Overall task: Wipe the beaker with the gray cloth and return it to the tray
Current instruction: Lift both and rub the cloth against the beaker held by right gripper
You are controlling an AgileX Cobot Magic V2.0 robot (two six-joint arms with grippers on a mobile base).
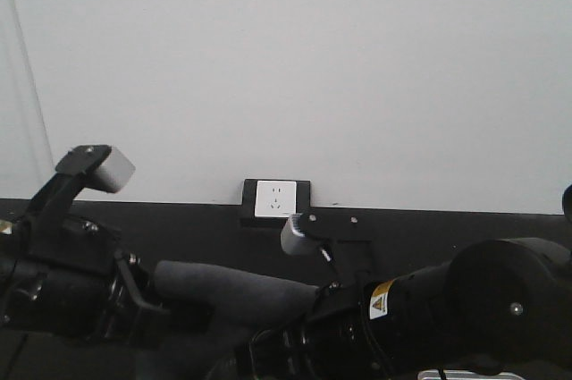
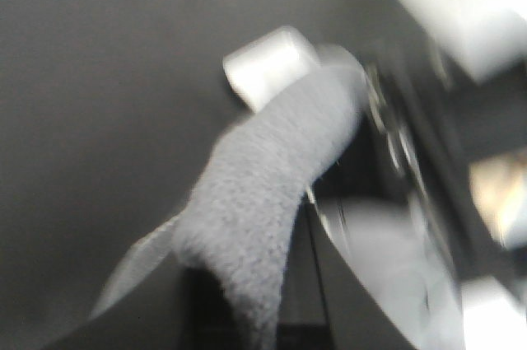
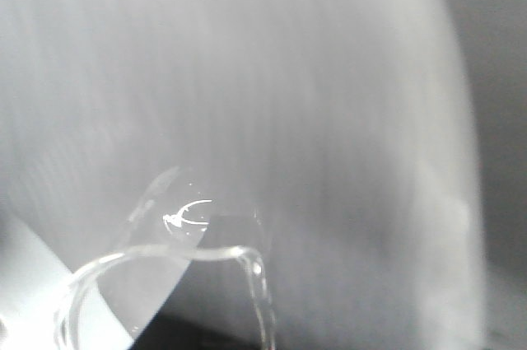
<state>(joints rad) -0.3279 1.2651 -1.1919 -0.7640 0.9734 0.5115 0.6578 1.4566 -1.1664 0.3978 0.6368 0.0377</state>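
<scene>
Front view: flat, even light on the plain white wall (image 1: 286,58), no hard shadows. The black robot arms (image 1: 500,299) from 4 to 8 o'clock are underexposed, detail crushed. Overall soft, low-res.
Left wrist view: dim, heavy motion blur. The dark gray fuzzy cloth (image 2: 272,177) is smeared at centre, with a blown-out white patch at 1 o'clock.
Right wrist view: washed-out pale haze, mostly out of focus. Only the small clear glass beaker (image 3: 165,259) rim at 7 o'clock is fairly sharp, with a bright glint.
</scene>
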